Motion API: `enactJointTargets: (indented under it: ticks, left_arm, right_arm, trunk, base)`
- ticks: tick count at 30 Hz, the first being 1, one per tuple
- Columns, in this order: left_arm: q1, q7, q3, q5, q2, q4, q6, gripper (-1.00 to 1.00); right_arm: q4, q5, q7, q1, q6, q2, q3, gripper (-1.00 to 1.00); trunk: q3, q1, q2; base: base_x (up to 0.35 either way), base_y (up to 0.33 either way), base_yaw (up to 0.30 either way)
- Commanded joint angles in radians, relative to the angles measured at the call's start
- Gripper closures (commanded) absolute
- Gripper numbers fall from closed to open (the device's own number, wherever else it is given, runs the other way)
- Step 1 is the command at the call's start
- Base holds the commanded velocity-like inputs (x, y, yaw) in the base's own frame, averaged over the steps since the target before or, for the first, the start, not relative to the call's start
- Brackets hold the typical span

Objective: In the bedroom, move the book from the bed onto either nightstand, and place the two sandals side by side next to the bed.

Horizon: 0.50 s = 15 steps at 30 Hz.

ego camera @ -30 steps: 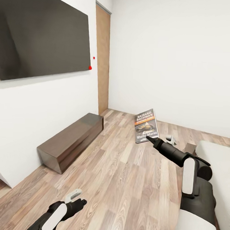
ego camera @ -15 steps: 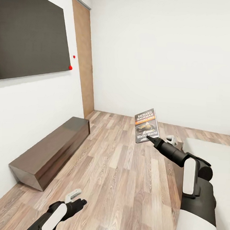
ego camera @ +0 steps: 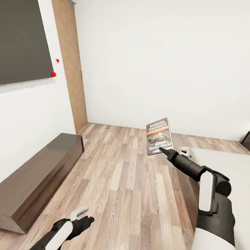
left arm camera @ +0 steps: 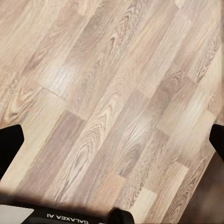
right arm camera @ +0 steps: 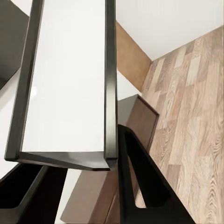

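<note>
The book [ego camera: 159,136] is held upright in the closed right gripper [ego camera: 162,151]; the bed [ego camera: 225,172] lies right of it.

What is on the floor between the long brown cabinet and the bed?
In the head view, just bare wood-plank floor lies between the low brown cabinet and the bed. The right gripper holds the book up above that stretch.
</note>
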State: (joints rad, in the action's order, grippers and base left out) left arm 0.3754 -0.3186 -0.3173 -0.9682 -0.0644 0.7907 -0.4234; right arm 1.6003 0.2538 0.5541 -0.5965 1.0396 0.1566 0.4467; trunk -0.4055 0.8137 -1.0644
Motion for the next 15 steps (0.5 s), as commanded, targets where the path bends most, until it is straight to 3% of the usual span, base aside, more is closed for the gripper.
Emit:
enactJointTargets:
  ticks: [1, 15]
  left_arm:
    - [0.000, -0.010, -0.005, -0.010, -0.002, 0.002, 0.000, -1.00]
    - [0.000, -0.010, -0.006, -0.008, -0.002, 0.002, 0.000, -1.00]
  right_arm:
    - [0.001, 0.005, 0.009, -0.002, 0.008, 0.001, 0.003, 1.00]
    - [0.000, 0.007, 0.009, -0.002, 0.008, 0.001, 0.003, 1.00]
  trunk:
    - [-0.001, 0.001, -0.001]
    - [-0.001, 0.001, -0.001]
  base:
    - [0.296, 0.151, -0.266]
    - [0.295, 0.152, -0.266]
